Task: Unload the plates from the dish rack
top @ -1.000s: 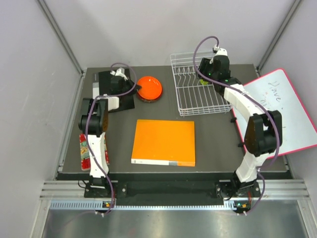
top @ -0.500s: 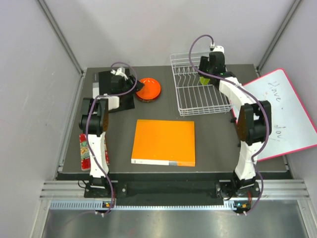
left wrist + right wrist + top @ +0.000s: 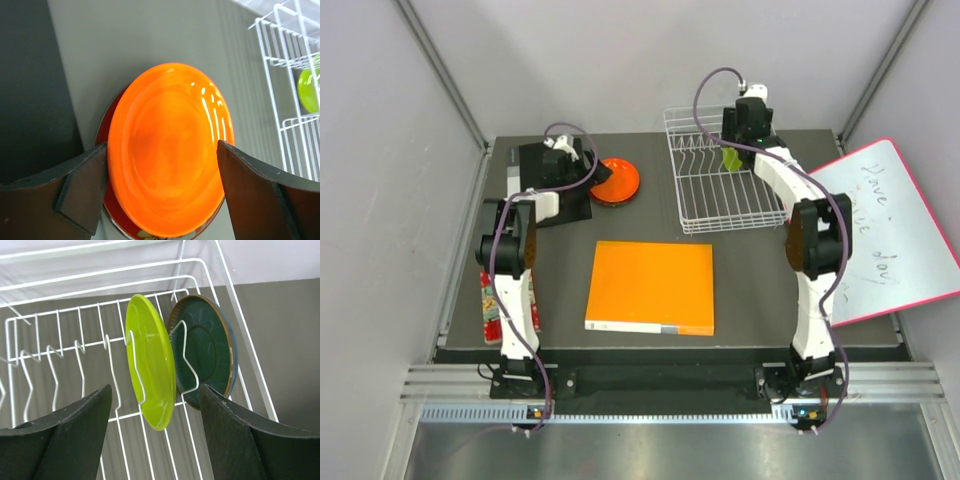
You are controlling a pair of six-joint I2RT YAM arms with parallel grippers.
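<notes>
Two down, two to go: the glossy orange round plate (image 3: 165, 150) lies stacked on the patterned dark red plate (image 3: 111, 215) on the table, with the left gripper (image 3: 161, 170) spread wide either side and gripping nothing. The right gripper (image 3: 155, 405), jaws also parted and empty, hangs over the lime green plate (image 3: 150, 375) and dark grey-blue plate (image 3: 207, 355), which stand in neighbouring prongs of the white wire dish rack (image 3: 720, 200). A finger could snag wire or pinch both plates (they stand close). Only the right wrist view shows the grey-blue plate; from above, the arm hides it.
</notes>
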